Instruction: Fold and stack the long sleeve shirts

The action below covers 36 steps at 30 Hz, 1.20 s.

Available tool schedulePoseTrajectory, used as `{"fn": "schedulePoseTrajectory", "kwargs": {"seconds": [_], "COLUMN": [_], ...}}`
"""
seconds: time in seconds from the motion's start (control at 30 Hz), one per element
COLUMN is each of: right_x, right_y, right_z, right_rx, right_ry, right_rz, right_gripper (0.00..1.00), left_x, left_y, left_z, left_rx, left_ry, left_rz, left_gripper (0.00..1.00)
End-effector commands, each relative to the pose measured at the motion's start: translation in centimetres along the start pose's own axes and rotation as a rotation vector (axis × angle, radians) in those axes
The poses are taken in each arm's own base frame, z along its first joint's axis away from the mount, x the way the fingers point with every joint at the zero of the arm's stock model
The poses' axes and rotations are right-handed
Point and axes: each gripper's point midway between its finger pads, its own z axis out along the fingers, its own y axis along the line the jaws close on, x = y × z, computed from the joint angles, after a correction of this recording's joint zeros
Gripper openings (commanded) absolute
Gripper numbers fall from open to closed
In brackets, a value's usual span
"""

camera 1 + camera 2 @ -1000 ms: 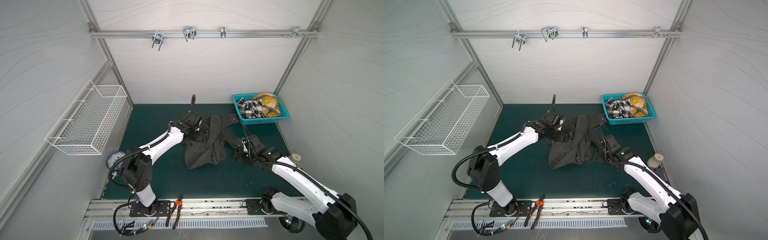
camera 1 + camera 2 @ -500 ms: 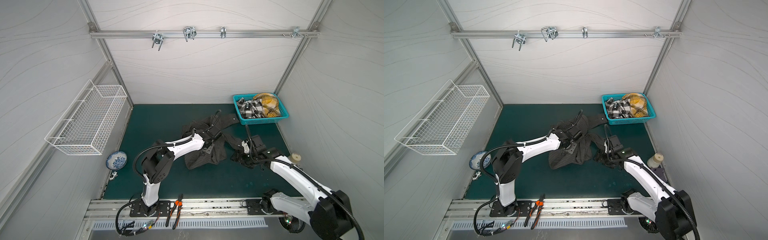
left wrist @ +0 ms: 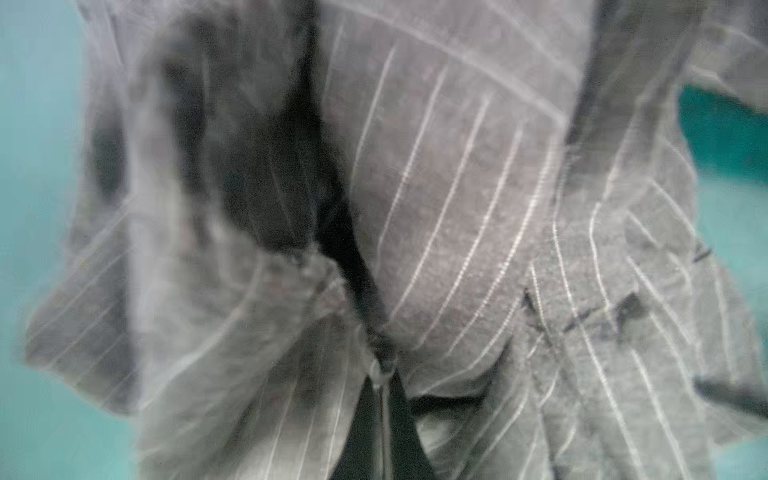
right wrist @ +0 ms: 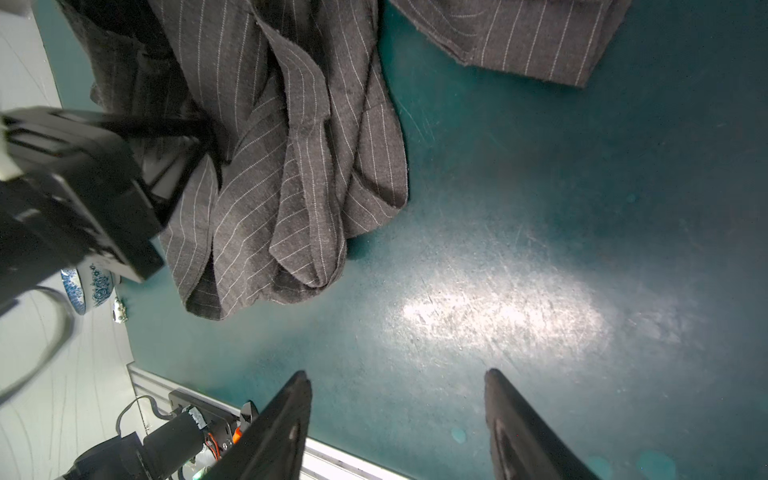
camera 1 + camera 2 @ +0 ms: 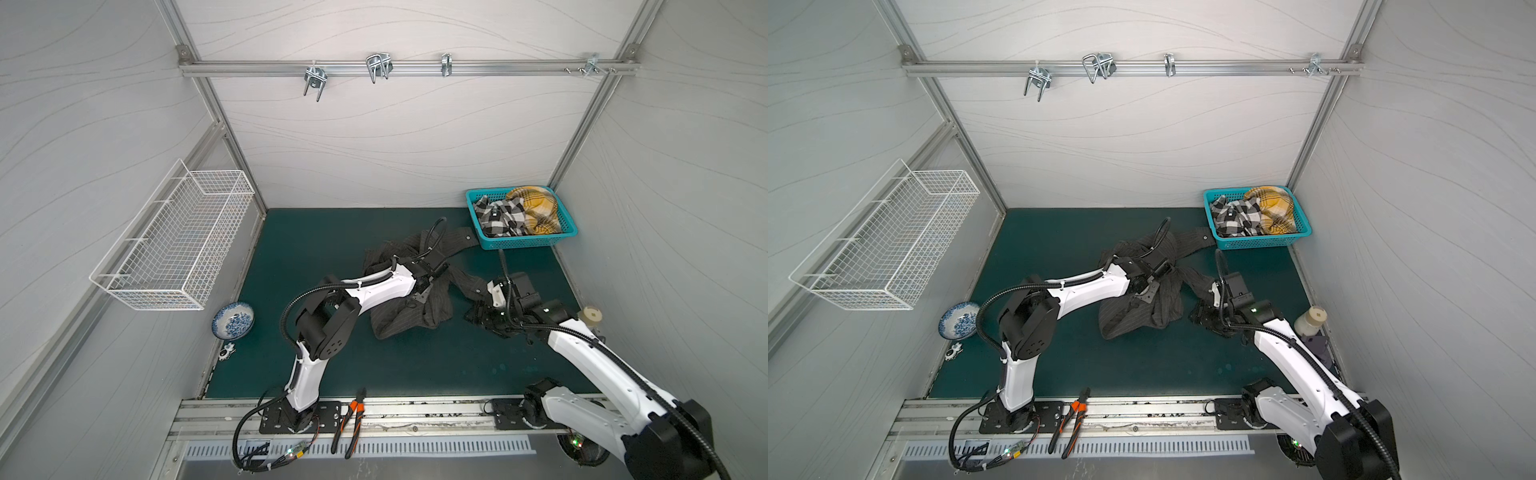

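The long sleeve shirt (image 5: pixel 399 320) (image 5: pixel 1125 316) is dark grey with thin pale pinstripes and lies crumpled in the middle of the green mat (image 5: pixel 415 365). My left gripper (image 5: pixel 419 296) (image 5: pixel 1148 293) reaches down into its middle. In the left wrist view that gripper (image 3: pixel 384 374) is shut, pinching a fold of the striped cloth (image 3: pixel 457 187). My right gripper (image 5: pixel 482 316) (image 5: pixel 1202 316) hovers low beside a sleeve on the right. In the right wrist view it (image 4: pixel 397 374) stands open over bare mat, with the shirt (image 4: pixel 291 166) a little way off from its tips.
A teal basket (image 5: pixel 521 243) of plaid clothes stands at the back right. A white wire basket (image 5: pixel 174 241) hangs on the left wall, above a blue-and-white bowl (image 5: pixel 233 325). Pliers (image 5: pixel 351 419) lie on the front rail. A pale roll (image 5: pixel 592 316) sits by the right wall.
My left arm swung from the shirt's back left over to its middle and its jaws closed on the cloth. The right gripper narrowed slightly and shifted a little.
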Motion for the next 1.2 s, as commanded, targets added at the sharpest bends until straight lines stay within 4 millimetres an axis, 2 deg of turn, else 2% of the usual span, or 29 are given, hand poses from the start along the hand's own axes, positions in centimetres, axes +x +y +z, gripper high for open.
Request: {"fn": "schedulePoseTrajectory", "kwargs": {"seconds": [0.0,0.1,0.2,0.3,0.4,0.47,0.53,0.57,0.73,0.83,0.93,1.07,1.17], "right_x": [0.1,-0.5,-1.5,-3.2,-4.8,-5.5,-5.8,-5.8,-5.7,-5.9,-5.6,-5.5,-5.2], "right_y": [0.3,1.3,2.8,4.3,5.3,5.7,6.0,6.4,7.1,7.0,6.8,5.4,4.6], "right_z": [-0.4,-0.4,-0.1,1.0,3.2,4.9,6.5,7.3,10.5,12.2,13.0,13.6,13.7], "right_rx": [-0.015,-0.049,-0.092,-0.117,-0.114,-0.103,-0.087,-0.094,-0.049,-0.040,-0.023,0.031,0.058], "right_ry": [0.005,0.004,0.008,0.016,0.047,0.068,0.088,0.100,0.137,0.178,0.195,0.200,0.198], "right_rz": [0.004,-0.004,-0.011,-0.029,-0.038,-0.045,-0.051,-0.057,-0.102,-0.094,-0.094,-0.082,-0.078], "right_gripper": [0.67,0.67,0.72,0.83,0.82,0.77,0.75,0.70,0.61,0.48,0.47,0.44,0.47], "left_x": [-3.8,-5.7,-5.9,-4.8,-2.7,-0.7,1.0,1.8,4.5,5.7,6.4,7.0,7.3], "left_y": [2.3,5.6,9.7,13.2,16.2,18.2,19.5,19.8,20.4,21.2,21.9,22.4,22.6], "left_z": [-3.8,-8.5,-12.4,-15.4,-17.6,-18.8,-19.4,-19.5,-19.3,-19.2,-18.9,-18.6,-18.2], "left_rx": [-0.049,-0.069,-0.044,0.004,0.053,0.060,0.066,0.079,0.111,0.099,0.096,0.097,0.100], "left_ry": [-0.112,-0.198,-0.235,-0.259,-0.296,-0.313,-0.323,-0.319,-0.302,-0.301,-0.286,-0.271,-0.261], "left_rz": [-0.087,-0.178,-0.305,-0.425,-0.555,-0.644,-0.699,-0.722,-0.771,-0.813,-0.840,-0.861,-0.872], "left_gripper": [0.00,0.00,0.00,0.00,0.00,0.00,0.00,0.00,0.00,0.00,0.00,0.00,0.00]}}
